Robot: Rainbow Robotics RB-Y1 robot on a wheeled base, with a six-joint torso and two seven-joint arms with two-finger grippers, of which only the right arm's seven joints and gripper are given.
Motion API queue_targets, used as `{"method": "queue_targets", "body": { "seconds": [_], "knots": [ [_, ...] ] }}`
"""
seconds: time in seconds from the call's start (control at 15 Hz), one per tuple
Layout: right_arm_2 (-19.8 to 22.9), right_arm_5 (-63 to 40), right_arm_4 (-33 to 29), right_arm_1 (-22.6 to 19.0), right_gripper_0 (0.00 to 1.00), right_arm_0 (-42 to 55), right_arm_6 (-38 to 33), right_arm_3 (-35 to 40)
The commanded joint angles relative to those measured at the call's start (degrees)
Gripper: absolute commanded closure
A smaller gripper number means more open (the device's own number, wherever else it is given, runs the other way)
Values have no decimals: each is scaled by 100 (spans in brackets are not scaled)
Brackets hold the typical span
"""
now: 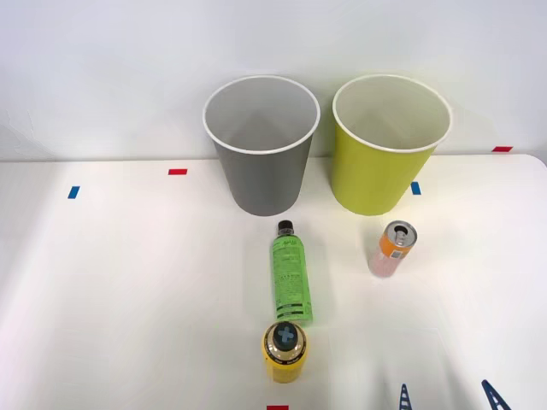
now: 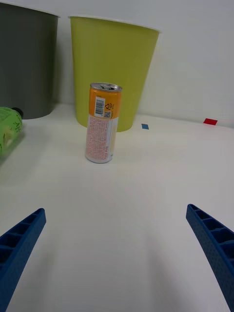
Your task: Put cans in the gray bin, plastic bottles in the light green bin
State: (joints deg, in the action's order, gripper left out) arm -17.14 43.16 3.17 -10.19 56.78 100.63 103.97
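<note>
Right pincer (image 1: pixel 447 396) sits low at the near edge of the white counter (image 1: pixel 128 282), blue ribbed fingers (image 2: pixel 19 243) spread wide, nothing between them. Slim orange-to-pale drink can (image 2: pixel 103 123) stands upright ahead of the pincer, well apart from it, just in front of the lime-green round bin (image 2: pixel 114 68). Gray round bin (image 1: pixel 261 145) stands left of the lime one. Front view gives the full translucent green plastic bottle (image 1: pixel 291 273) lying flat, black cap toward the gray bin; wrist view catches just its edge. Front view also shows a yellow can (image 1: pixel 285 350) upright just beyond the bottle's base. Wrist view adds the barcode on the orange can.
</note>
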Motion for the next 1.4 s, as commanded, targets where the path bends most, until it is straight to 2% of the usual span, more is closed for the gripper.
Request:
{"method": "queue_targets", "body": {
  "seconds": [0.07,1.4],
  "knots": [
    [0,0,0,0,0,0,0,0],
    [0,0,0,0,0,0,0,0]
  ]
}}
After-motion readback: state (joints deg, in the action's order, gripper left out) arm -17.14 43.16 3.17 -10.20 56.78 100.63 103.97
